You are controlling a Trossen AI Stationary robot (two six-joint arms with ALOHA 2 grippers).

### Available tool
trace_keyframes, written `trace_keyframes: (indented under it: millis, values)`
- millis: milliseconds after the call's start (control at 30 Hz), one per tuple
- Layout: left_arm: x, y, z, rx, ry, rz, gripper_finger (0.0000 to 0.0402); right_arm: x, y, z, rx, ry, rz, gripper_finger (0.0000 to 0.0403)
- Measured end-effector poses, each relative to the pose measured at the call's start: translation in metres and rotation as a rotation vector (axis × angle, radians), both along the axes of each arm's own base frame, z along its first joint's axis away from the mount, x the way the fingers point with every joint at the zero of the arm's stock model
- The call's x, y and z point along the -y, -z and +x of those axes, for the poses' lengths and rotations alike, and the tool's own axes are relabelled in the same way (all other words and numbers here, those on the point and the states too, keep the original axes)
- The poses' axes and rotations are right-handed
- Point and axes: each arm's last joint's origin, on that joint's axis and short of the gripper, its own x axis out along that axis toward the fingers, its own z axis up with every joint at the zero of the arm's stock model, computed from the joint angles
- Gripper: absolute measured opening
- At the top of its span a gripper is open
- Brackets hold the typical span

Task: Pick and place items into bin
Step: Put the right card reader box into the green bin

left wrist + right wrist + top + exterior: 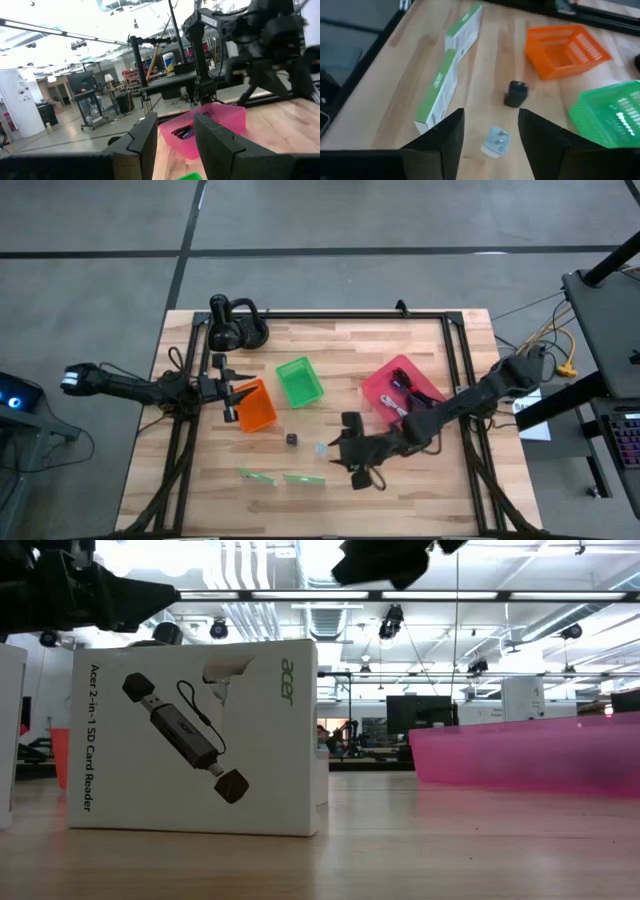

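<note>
My right gripper (350,455) hangs open over the table's near middle. In the right wrist view its fingers (487,132) stand above a clear-silvery bit (496,141) lying on the wood, without touching it. A small black cube (516,93) lies just beyond, also in the high view (291,439). Two white boxes with green edges (438,95) (465,25) stand on edge near the front. My left gripper (232,395) is open and empty beside the orange bin (257,408). The pink bin (400,392) holds black cables and a white one.
A green bin (299,381) sits mid-table between the orange and pink bins. Black kettlebells stand at the far left. A dark frame rail (455,380) runs along the table's sides. In the low view a white box (195,735) stands close up.
</note>
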Motion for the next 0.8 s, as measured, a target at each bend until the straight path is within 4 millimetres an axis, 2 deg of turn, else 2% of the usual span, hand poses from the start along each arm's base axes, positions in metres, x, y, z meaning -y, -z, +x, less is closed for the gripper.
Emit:
trace_keyframes:
  millis: [133, 367, 567, 667, 800]
  values:
    - [0.0, 0.0, 0.0, 0.0, 0.0, 0.0, 0.0113, -0.011, 0.008, 0.016, -0.034, -0.007, -0.014, 0.0188]
    - [0.0, 0.0, 0.0, -0.002, 0.0, 0.001, 0.0113, -0.025, 0.004, 0.038, -0.039, 0.017, 0.045, 0.0221]
    - [0.0, 0.0, 0.0, -0.002, 0.0, 0.001, 0.0113, -0.035, 0.021, 0.05, -0.193, 0.0, 0.137, 0.0244]
    - [0.0, 0.0, 0.0, -0.002, 0.0, 0.002, 0.0113, -0.041, 0.022, 0.058, -0.219, -0.01, 0.21, 0.025]
    - [0.0, 0.0, 0.0, -0.001, 0.0, 0.002, 0.0113, -0.048, 0.025, 0.065, -0.242, -0.018, 0.207, 0.0254]
